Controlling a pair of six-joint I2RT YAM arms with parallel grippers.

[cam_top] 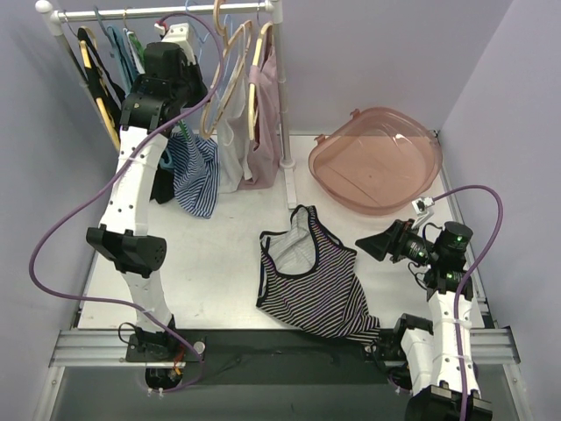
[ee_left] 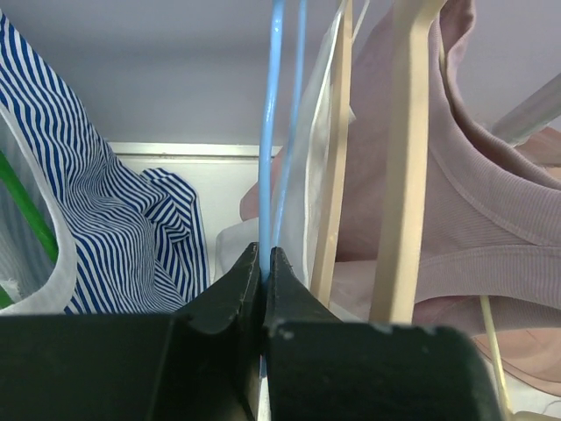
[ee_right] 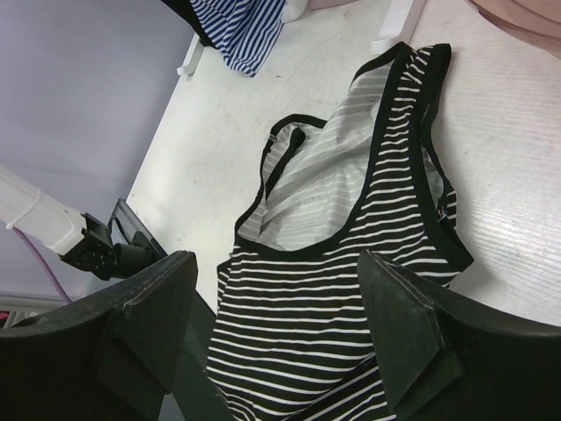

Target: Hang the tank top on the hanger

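Observation:
The tank top (cam_top: 316,281), black-and-white striped with black trim and a grey inside, lies flat on the table's near middle. In the right wrist view the tank top (ee_right: 351,289) spreads below my right gripper (ee_right: 276,263). That gripper is open, holds nothing, and hovers off the top's right edge (cam_top: 368,246). My left gripper (ee_left: 265,254) is raised at the clothes rack. It is shut on a thin rod of the pale-blue hanger (ee_left: 267,132), which still hangs among the other garments. In the top view the left arm (cam_top: 166,74) hides the grip.
The rack rail (cam_top: 158,12) carries tan wooden hangers (ee_left: 403,158), a blue-and-white striped garment (ee_left: 96,228) and a pink garment (ee_left: 491,202), all crowding the pale-blue hanger. An upturned pink basin (cam_top: 377,158) sits at the back right. The rack's post (cam_top: 287,132) stands beside it.

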